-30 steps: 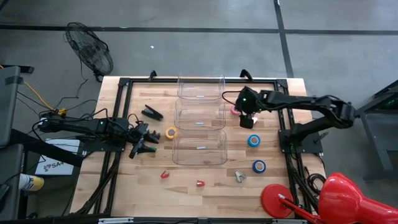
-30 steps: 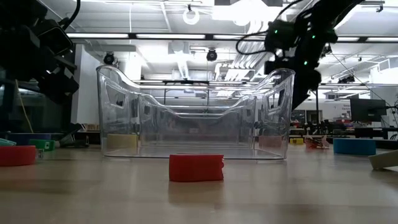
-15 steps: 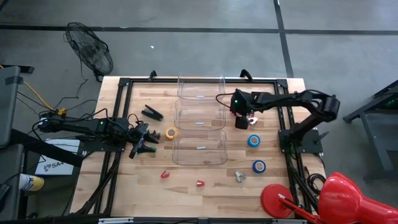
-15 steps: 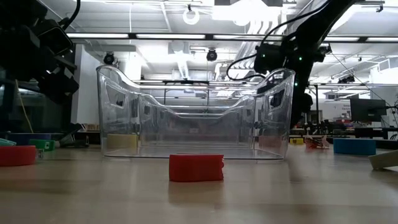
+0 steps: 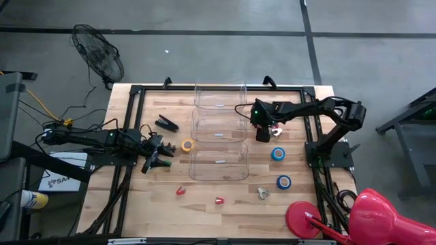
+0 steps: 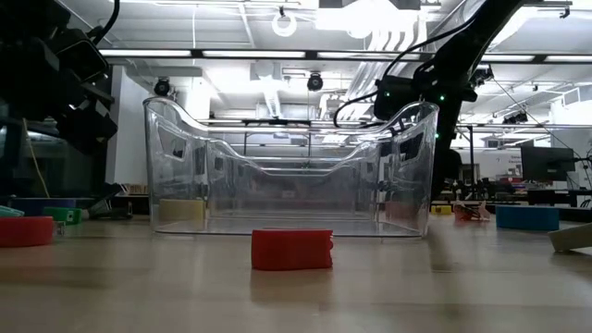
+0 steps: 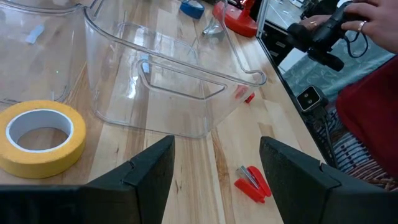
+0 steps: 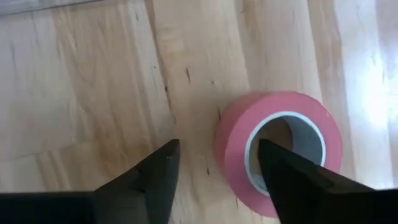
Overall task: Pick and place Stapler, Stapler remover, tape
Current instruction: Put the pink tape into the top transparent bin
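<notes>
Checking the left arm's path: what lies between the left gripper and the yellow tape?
Only bare wood, as the high view shows: the open left gripper sits beside the yellow tape, nothing between.

My fingers [image 8: 155,180] are black, and under my right ones lies a pink tape roll [image 8: 280,152] with a grey-white inner ring. The table [image 5: 136,204] is pale wood with a darker grain, framed in black. By my left hand the tape roll [image 7: 42,135] is yellow, white inside. Two blue rolls [image 5: 278,154] sit to the right. The bins [image 5: 219,162] are clear, and small red pieces [image 7: 252,185] lie near them.
</notes>
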Tool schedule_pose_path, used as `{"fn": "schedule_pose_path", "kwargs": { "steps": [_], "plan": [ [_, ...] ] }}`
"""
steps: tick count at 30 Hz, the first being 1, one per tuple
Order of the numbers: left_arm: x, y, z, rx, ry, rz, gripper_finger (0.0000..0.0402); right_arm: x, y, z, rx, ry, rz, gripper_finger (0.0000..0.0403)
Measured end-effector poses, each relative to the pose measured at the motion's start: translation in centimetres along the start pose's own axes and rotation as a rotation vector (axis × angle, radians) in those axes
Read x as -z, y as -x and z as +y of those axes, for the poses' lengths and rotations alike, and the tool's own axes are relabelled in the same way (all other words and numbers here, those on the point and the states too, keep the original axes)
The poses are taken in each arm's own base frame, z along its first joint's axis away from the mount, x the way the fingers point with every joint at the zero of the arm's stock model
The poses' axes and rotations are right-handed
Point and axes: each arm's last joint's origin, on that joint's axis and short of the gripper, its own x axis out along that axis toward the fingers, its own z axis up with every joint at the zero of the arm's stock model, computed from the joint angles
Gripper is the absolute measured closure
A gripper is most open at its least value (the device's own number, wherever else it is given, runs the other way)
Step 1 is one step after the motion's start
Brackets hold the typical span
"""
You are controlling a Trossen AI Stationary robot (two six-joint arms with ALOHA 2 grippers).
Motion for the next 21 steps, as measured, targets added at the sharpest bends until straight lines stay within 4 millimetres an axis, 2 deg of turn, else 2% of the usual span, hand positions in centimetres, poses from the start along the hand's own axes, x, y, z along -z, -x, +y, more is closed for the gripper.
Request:
{"fn": "schedule_pose_path", "kwargs": {
  "steps": [6,11,16,21],
  "plan": [
    [0.0,0.0,0.0,0.0,0.0,0.0,0.017,0.0,0.0,0.0,0.005,-0.001,0.004,0.0291],
    [0.0,0.0,0.0,0.0,0.0,0.0,0.017,-0.2,0.4,-0.4,0.01,-0.109,0.015,0.037],
    [0.0,0.0,0.0,0.0,0.0,0.0,0.017,-1.7,3.2,-1.4,0.018,-0.202,0.004,0.0372],
    [0.0,0.0,0.0,0.0,0.0,0.0,0.017,-4.7,7.3,-3.1,0.004,-0.255,-0.048,0.0364]
  ]
}}
